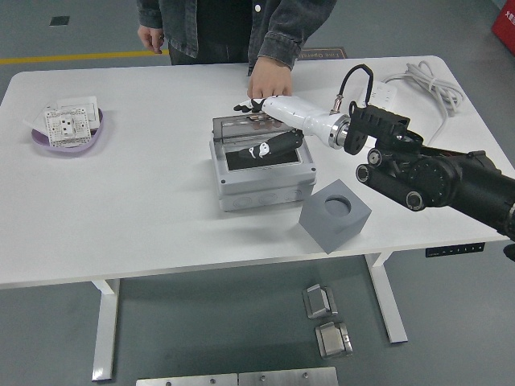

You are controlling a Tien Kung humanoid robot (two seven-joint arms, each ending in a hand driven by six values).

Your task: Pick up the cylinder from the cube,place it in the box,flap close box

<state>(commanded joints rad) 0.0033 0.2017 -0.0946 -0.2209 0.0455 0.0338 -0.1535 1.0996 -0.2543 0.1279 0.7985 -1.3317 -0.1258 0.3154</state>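
The grey box (265,190) stands mid-table with its clear hinged lid (231,133) tipped forward, partly down over the opening. My right hand (256,129), white with black fingertips, reaches in from the right and lies against the lid with its fingers spread, holding nothing. The dark grey cube (335,215) sits to the box's front right, and its round recess on top is empty. I cannot see the cylinder in this view. A person's hand (269,80) rests on the table just behind the box. My left arm is out of view.
A purple dish (56,142) with white socket parts lies at the far left. A white power strip and coiled cable (418,79) lie at the back right. The person stands at the far edge.
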